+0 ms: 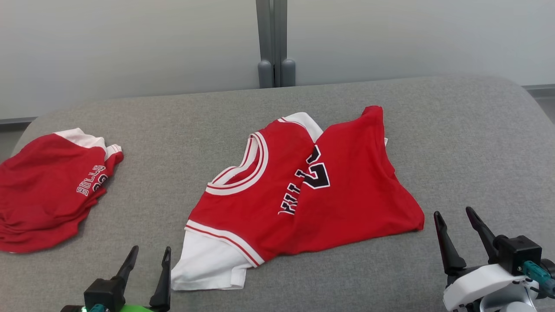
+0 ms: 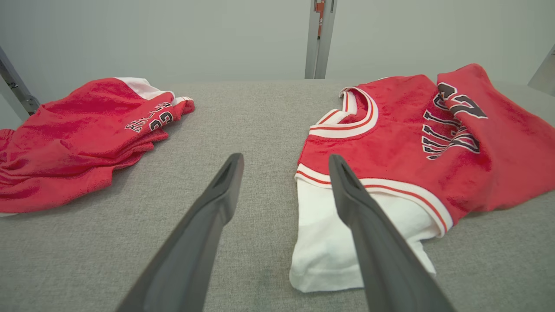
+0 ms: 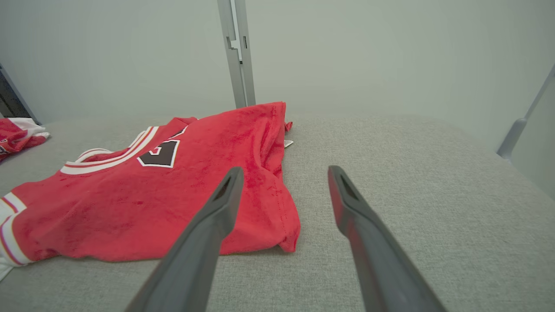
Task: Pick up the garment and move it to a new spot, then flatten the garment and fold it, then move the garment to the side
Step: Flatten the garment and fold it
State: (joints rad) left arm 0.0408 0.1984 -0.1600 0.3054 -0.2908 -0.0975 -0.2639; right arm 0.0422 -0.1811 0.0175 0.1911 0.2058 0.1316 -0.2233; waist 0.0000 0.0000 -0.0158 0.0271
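My left pincer (image 1: pixel 151 249) and my right pincer (image 1: pixel 453 212) both stand with fingers apart and hold nothing. They hover low over the near edge of the grey fabric-covered tabletop (image 1: pixel 455 143), one to each side of the work. Between them and slightly ahead lies the red cloth jersey (image 1: pixel 303 190) with a white striped collar and black lettering. Its body is doubled over along a crooked line, so the number is half hidden. Its white short sleeve (image 1: pixel 208 264) sticks out just ahead of my left pincer's right finger, and the red hem corner (image 3: pixel 290 242) sits just ahead and to the left of my right pincer. I judge I am set like this so that each pincer can take its own end of the cloth, since a single grip would let it bunch. The fold looks uneven, so I reckon the flattening is not yet done. Well off to the left of my left pincer rests a stack of folded red garments (image 1: pixel 47 190), likely the side spot where this one should end up.
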